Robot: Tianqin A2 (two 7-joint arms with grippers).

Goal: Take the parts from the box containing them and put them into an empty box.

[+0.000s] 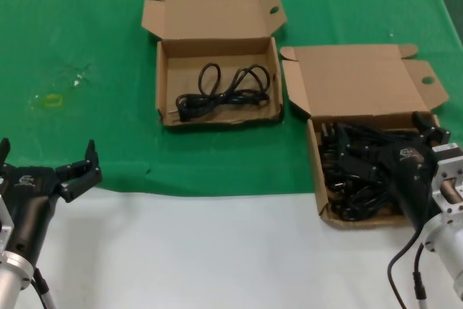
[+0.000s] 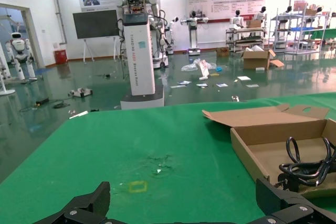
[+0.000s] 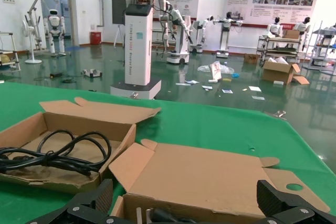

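The far box [image 1: 165,77] stands open at mid-table and holds one coiled black cord [image 1: 217,97]. It also shows in the left wrist view [image 2: 252,153] with the cord [image 2: 307,169], and in the right wrist view [image 3: 31,129] with the cord [image 3: 58,156]. The near right box [image 1: 315,171], with its lid [image 1: 362,81] laid back, holds a pile of several black cords [image 1: 347,179]. My right gripper [image 1: 383,137] hangs open just over this pile; nothing lies between its fingertips. My left gripper [image 1: 47,151] is open and empty at the near left, away from both boxes.
A green cloth [image 1: 94,27] covers the table, with a white strip [image 1: 217,251] along the near edge. A small yellow mark [image 1: 52,100] lies on the cloth at the left, also in the left wrist view [image 2: 137,186]. The two boxes stand close together.
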